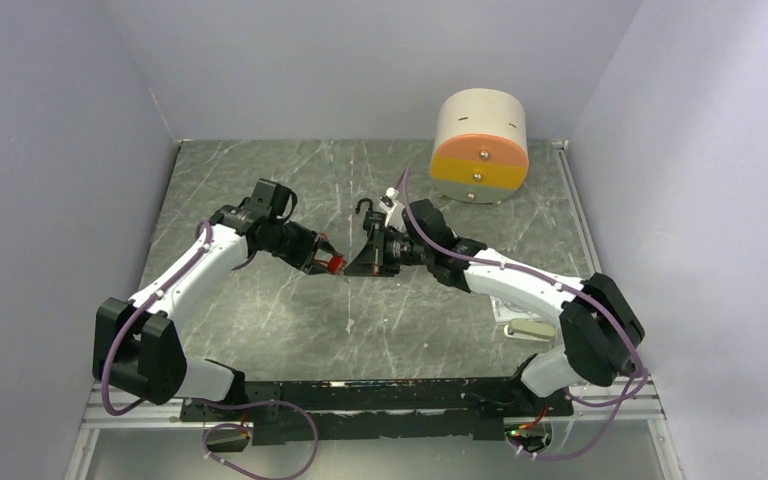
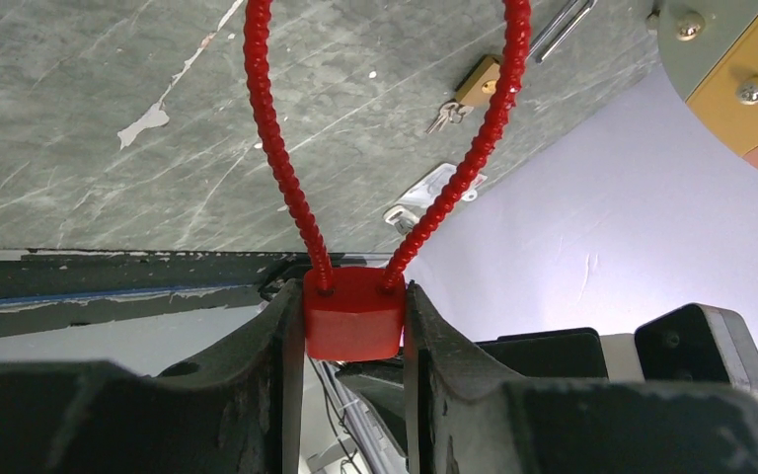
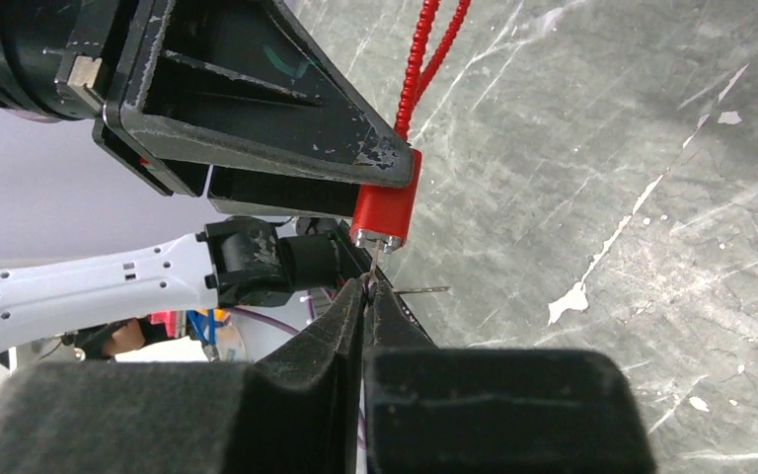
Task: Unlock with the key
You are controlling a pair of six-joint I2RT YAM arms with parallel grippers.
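While closed, right claw on key

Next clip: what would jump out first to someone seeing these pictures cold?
Mid-table, the two arms meet tip to tip: the left gripper clamps a red cable lock, its beaded loop sticking out past the fingers. The right gripper pinches a small key right at the lock's silver end. In the far right corner sits a big drum with orange and yellow bands on its face.
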